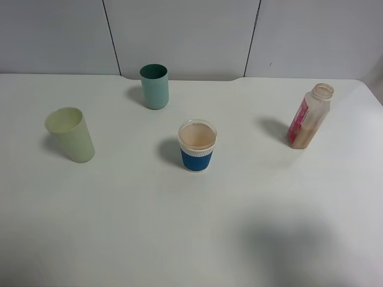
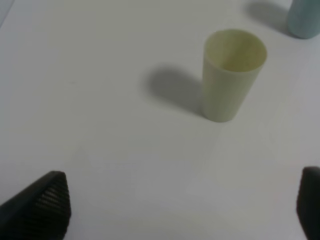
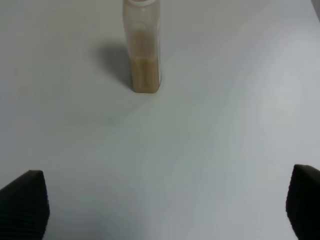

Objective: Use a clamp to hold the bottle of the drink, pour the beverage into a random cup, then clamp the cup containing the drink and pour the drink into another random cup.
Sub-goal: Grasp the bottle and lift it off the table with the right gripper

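Both left claw and right claw gape empty; bottle stands upright, mouth up.

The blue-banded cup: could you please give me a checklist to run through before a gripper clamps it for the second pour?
1. Blue-banded cup holds beverage: ok.
2. Cup upright, nothing touching it: ok.
3. Teal tumbler upright, mouth open: ok.
4. Teal tumbler empty: cannot tell, its inside is dark.
5. Bottle standing apart from the cups: ok.
6. Left gripper and right gripper open, holding nothing: ok.
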